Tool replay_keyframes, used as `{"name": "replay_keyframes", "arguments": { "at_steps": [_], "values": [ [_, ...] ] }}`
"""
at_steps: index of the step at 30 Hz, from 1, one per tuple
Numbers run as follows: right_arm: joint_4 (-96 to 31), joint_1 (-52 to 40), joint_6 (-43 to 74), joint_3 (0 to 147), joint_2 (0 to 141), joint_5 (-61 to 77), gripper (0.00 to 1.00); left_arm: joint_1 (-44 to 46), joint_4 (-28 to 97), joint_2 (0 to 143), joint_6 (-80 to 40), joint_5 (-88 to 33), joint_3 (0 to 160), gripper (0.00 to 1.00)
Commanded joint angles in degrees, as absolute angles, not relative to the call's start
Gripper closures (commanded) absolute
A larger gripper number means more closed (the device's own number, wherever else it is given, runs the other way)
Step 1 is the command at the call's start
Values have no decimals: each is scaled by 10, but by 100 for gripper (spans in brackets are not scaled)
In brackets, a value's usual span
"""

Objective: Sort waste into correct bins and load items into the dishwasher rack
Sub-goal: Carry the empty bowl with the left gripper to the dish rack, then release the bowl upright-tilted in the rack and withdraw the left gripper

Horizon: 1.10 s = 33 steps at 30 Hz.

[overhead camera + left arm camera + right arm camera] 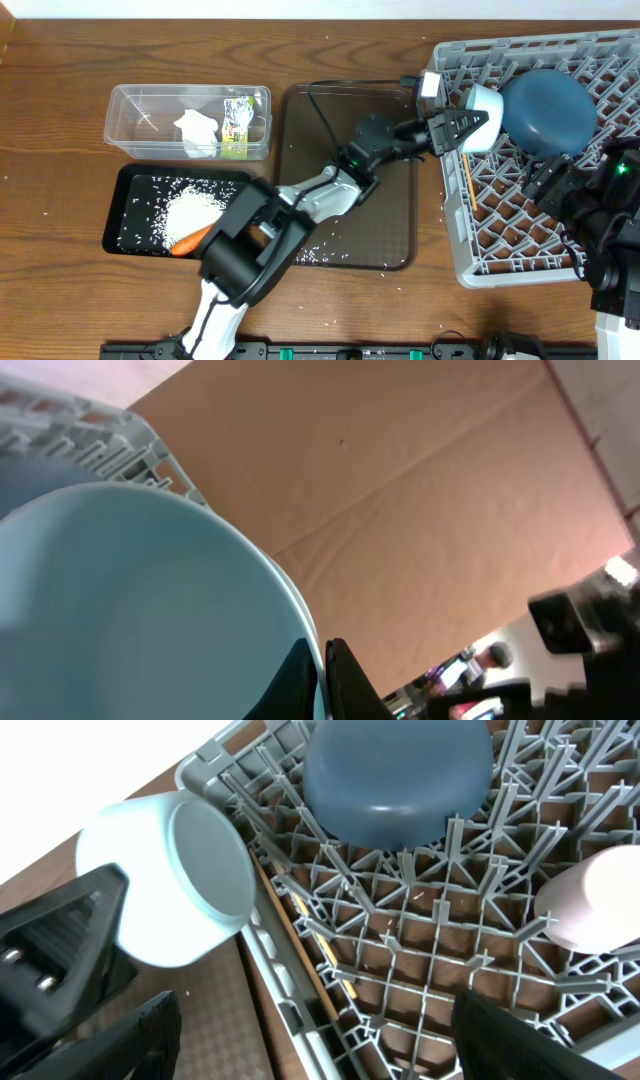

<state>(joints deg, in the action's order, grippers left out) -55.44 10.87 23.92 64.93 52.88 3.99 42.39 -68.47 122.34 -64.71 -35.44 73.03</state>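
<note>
My left gripper [452, 131] is shut on the rim of a small cup [483, 117], white outside and pale blue inside. It holds the cup on its side over the left edge of the grey dishwasher rack [520, 235]. In the left wrist view the fingers [345, 685] pinch the cup's wall [120, 610]. The round blue bowl [548, 110] lies face down in the rack. The chopsticks [467, 182] lie along its left side. My right gripper [545, 185] hangs open over the rack, empty; its view shows the cup [170, 880], the bowl [400, 775] and a pinkish cup [600, 895].
The clear tub [140, 105] holds the tissue [197, 133] and the wrapper [238, 125]. The black tray [130, 215] holds rice [190, 210] and the carrot [190, 242]. A brown serving tray [380, 215] lies under my left arm, with rice grains [320, 255] at its front.
</note>
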Motion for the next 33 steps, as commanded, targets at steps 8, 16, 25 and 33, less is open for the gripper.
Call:
{"name": "replay_keyframes", "arguments": {
  "at_steps": [8, 16, 25, 33],
  "values": [
    [-573, 113, 246, 658, 528, 36, 19, 425, -704, 1284, -798, -262, 749, 93],
    [-575, 113, 246, 658, 528, 34, 19, 417, -704, 1284, -798, -266, 749, 65],
    [-580, 113, 231, 658, 528, 32, 19, 372, -676, 1284, -737, -352, 749, 2],
    [-579, 113, 231, 658, 528, 32, 19, 326, -668, 1283, -723, -403, 749, 2]
  ]
}}
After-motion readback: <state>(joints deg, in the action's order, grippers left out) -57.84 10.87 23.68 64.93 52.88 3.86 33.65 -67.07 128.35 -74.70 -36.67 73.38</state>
